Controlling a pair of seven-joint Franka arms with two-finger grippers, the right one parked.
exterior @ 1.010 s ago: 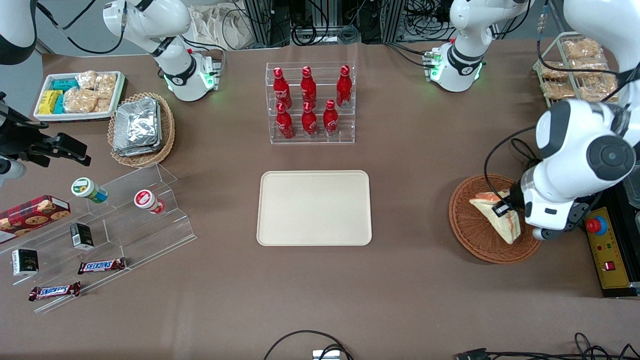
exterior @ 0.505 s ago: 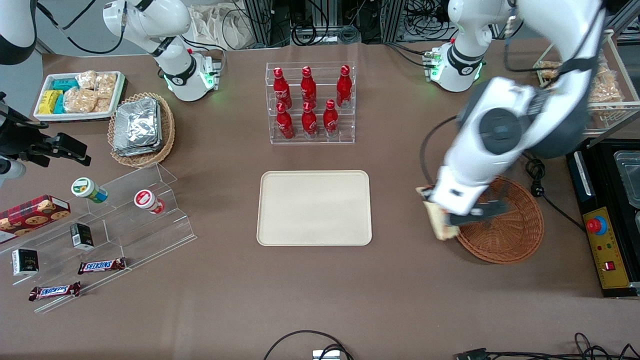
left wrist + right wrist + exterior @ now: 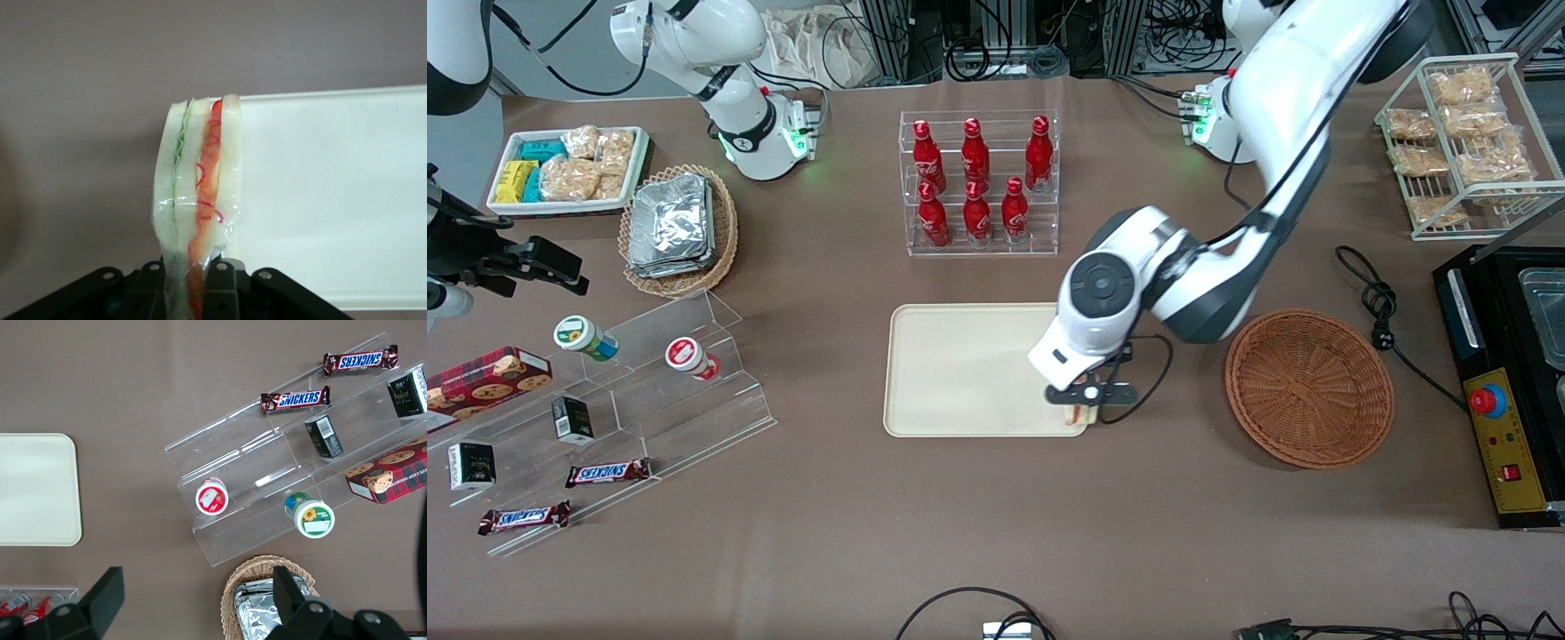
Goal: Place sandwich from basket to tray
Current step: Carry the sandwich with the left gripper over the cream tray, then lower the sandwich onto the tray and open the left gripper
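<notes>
The left arm's gripper (image 3: 1083, 407) is carrying the sandwich (image 3: 195, 220) away from the reddish-brown wicker basket (image 3: 1309, 388), which is now sitting empty, and is arriving over the cream tray (image 3: 969, 369) at its corner nearest the basket, fingers clamped on the wedge's edge.

- Six red bottles (image 3: 976, 182) stand in a clear acrylic rack (image 3: 979, 244).
- A tan wicker basket (image 3: 725, 233) holds foil packets (image 3: 670, 224).
- A white tray (image 3: 509, 208) carries snack packets (image 3: 574, 169).
- A wire rack (image 3: 1467, 191) holds bagged beige snacks (image 3: 1458, 120).
- Two Snickers bars (image 3: 607, 472) lie on a clear stepped stand (image 3: 720, 382).
- A red cookie box (image 3: 482, 378) sits toward the parked arm's end.
</notes>
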